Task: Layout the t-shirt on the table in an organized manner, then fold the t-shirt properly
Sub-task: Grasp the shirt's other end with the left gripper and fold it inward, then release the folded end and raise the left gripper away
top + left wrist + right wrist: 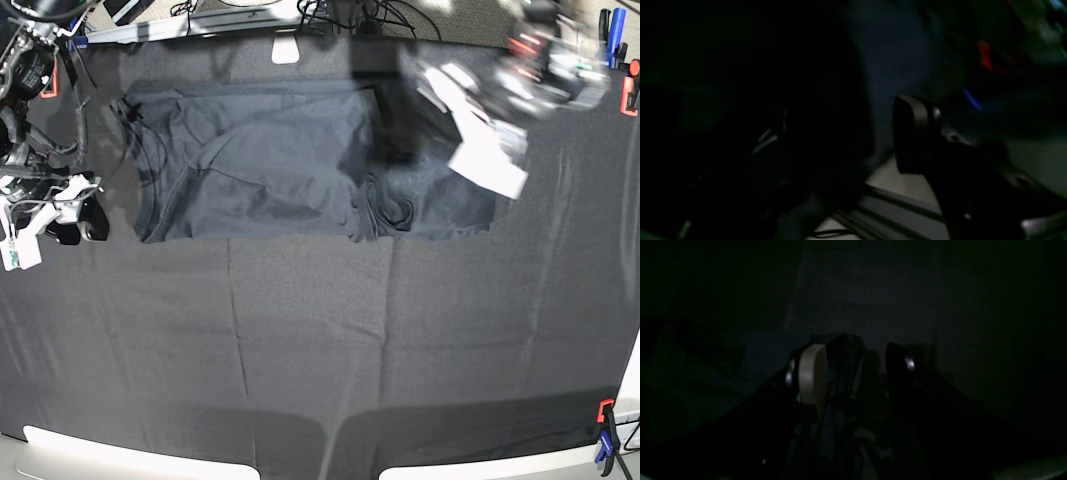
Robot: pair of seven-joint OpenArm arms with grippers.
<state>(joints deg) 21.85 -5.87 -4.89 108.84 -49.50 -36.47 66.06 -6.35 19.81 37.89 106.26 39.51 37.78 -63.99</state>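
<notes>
T-shirt lies across the far half of the table, bunched at one end. My left pincer looks part open and empty, though blurred; I'd smooth that bunch first.

1 t-shirt lies on 1 table. 2 robot arms are in the base view, 1 at each side, each ending in 1 gripper: the right gripper and the left gripper, the latter blurred. At least 3 clamps show at the table's corners: 1 at the far-left corner, 1 at the far-right, 1 at the near-right. 1 pale tag sits at the far edge.
</notes>
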